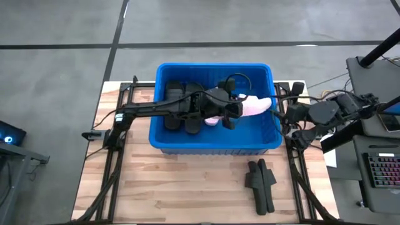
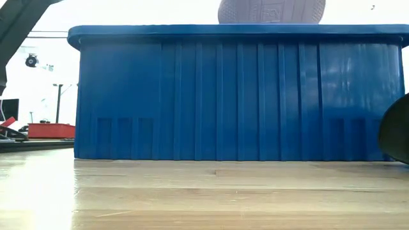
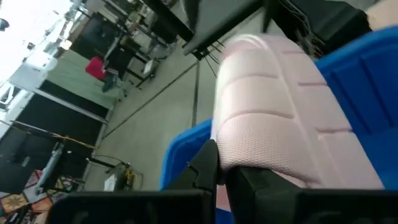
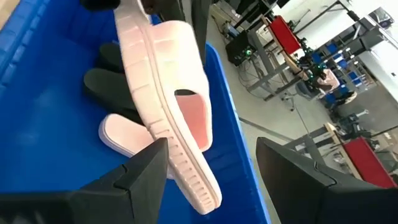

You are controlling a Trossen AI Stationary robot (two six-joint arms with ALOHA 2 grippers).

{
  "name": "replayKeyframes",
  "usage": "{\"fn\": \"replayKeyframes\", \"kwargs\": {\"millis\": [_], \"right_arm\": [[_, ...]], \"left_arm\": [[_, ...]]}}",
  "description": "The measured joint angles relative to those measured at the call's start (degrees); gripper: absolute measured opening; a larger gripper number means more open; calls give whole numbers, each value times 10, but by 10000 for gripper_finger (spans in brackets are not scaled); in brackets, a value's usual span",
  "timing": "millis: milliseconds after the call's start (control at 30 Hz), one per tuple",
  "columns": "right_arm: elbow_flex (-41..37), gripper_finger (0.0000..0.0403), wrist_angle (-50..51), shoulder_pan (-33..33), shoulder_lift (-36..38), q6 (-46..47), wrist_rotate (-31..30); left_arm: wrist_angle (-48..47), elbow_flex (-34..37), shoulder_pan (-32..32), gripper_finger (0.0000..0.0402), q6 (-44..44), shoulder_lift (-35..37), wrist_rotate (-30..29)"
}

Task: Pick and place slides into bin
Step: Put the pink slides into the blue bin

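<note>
Left gripper clamps a pale pink foam slide above the big blue ribbed plastic bin; right gripper, fingers about half open, sits at the bin's right rim, empty.

Wooden plank table top, pale, butcher-block pattern. Floor — grey concrete with dark seams. Keyboard with lit keys on a side desk, right of the table. Red metal racks and dark frames in a workshop beyond. Bright daylight — washed-out background in the low view.
</note>
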State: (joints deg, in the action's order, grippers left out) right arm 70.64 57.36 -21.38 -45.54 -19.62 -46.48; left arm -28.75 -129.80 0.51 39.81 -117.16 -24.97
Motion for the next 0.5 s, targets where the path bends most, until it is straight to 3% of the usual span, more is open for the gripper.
{"fn": "replayKeyframes", "kwargs": {"millis": [500], "right_arm": [[13,220,11,18,-63,3,13]], "left_arm": [[33,1,-1,0,32,12,5]]}}
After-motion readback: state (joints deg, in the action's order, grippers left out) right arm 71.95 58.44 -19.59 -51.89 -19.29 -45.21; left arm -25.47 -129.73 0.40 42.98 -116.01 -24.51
